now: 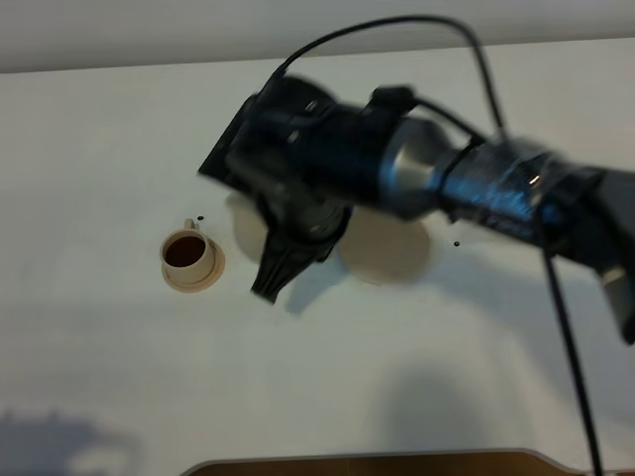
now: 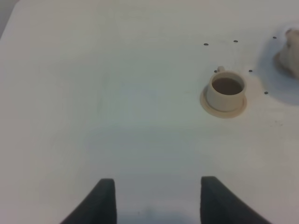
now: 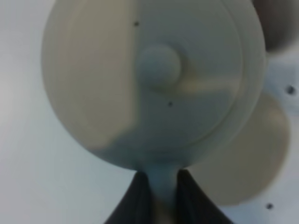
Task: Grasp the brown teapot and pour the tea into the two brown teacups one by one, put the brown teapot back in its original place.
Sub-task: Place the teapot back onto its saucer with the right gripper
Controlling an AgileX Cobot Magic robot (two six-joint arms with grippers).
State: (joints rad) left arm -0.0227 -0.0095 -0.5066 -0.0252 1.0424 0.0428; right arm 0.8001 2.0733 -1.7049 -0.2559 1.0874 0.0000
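Right gripper (image 3: 159,196), clenched on the handle of the brown teapot (image 3: 154,84), holds the pot aloft over the counter (image 1: 99,377); left gripper (image 2: 156,200) is released and idle. One teacup (image 1: 189,254) already holds tea. Watch your tilt: the second teacup is hidden under the arm, so a misjudged pour could spill.

The teapot (image 3: 154,84) pinched in the black right claw (image 3: 159,191) is plain pale beige-tan, without pattern. Beyond the black left claw (image 2: 156,198), a matching beige teacup (image 2: 226,92) holds dark brown tea. The bench (image 1: 397,377) under both claws is white with small dark specks.
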